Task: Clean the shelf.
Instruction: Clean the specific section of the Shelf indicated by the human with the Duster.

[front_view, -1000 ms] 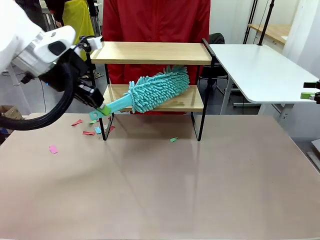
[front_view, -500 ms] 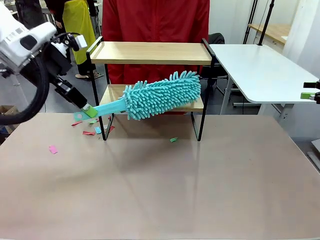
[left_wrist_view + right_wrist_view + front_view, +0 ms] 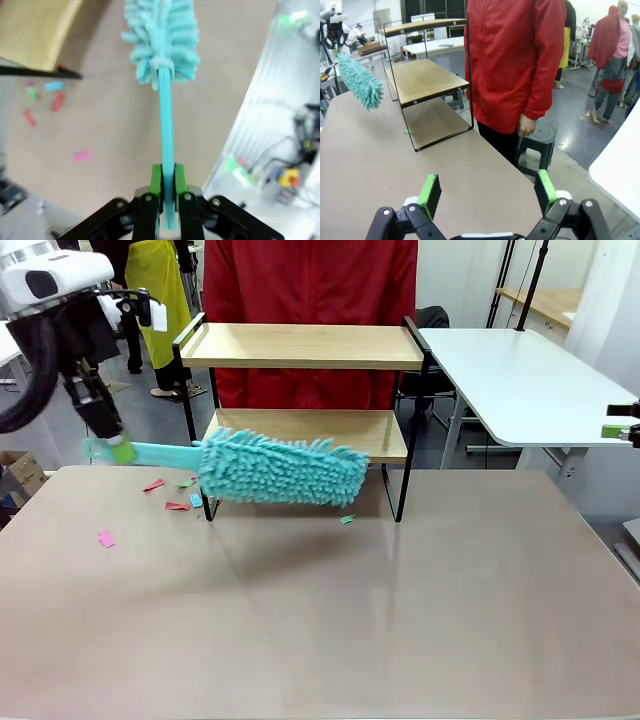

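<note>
Sweeping looks to be the step in hand. Left of the shelf [image 3: 300,390], the left gripper [image 3: 118,448] has its jaws clamped on the thin flat plastic handle of a teal duster [image 3: 275,470], whose shaggy chenille head hangs in front of the shelf's lower board. Paper scraps [image 3: 175,495], pink, red and green, lie on the table [image 3: 400,620] by the shelf's left legs. Smooth pale wood boards sit on a slim black wire frame. My guess: the next pass needs the head brought down low over the table. Right of the shelf, the right gripper [image 3: 485,192] waits, jaws wide apart, holding nothing.
</note>
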Motion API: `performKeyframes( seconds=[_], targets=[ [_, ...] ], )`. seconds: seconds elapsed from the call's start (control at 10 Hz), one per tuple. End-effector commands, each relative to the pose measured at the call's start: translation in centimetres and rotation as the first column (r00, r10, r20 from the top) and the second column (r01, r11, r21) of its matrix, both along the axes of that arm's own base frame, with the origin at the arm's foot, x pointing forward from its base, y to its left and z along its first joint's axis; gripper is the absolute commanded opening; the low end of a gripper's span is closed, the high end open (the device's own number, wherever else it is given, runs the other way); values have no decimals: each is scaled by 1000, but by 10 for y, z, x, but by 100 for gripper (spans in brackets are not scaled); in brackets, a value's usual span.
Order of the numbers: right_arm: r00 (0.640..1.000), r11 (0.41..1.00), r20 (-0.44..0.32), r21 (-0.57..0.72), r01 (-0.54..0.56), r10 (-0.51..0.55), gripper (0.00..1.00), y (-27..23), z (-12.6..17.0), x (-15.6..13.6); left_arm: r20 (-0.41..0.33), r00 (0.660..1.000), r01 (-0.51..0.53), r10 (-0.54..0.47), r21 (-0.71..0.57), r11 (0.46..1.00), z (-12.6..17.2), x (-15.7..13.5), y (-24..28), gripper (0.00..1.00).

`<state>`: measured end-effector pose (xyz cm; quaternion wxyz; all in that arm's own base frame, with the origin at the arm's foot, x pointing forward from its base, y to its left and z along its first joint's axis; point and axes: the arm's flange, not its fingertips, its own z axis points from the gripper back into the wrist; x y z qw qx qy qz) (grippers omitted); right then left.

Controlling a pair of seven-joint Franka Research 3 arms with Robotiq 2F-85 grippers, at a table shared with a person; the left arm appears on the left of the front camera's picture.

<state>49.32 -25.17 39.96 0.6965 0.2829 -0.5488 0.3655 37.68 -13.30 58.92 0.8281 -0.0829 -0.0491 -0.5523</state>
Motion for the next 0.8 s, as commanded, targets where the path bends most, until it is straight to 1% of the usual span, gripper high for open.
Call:
performKeyframes(
  seconds=[0.0,0.1,0.2,0.3,0.4,0.5,0.6,0.7],
  targets=[
    [1000,1000,6,-2,-2,2,100,1,3,1,64,991,111,-120,128,986,27,4,14,13],
    [1000,1000,6,-2,-2,2,100,1,3,1,51,982,168,-181,202,965,42,1,16,13],
    [1000,1000,6,-2,-2,2,100,1,3,1,16,979,190,-203,280,941,57,-3,18,13],
    [1000,1000,6,-2,-2,2,100,1,3,1,-43,973,226,-225,346,910,65,-6,19,13],
    [1000,1000,6,-2,-2,2,100,1,3,1,-97,960,279,-262,376,883,67,-9,19,13],
    [1000,1000,6,-2,-2,2,100,1,3,1,-127,959,285,-255,391,875,65,-8,15,13],
    [1000,1000,6,-2,-2,2,100,1,3,1,-142,953,303,-268,394,868,59,-6,12,13],
    [1000,1000,6,-2,-2,2,100,1,3,1,-104,959,282,-264,447,849,54,-9,9,13]
  ],
)
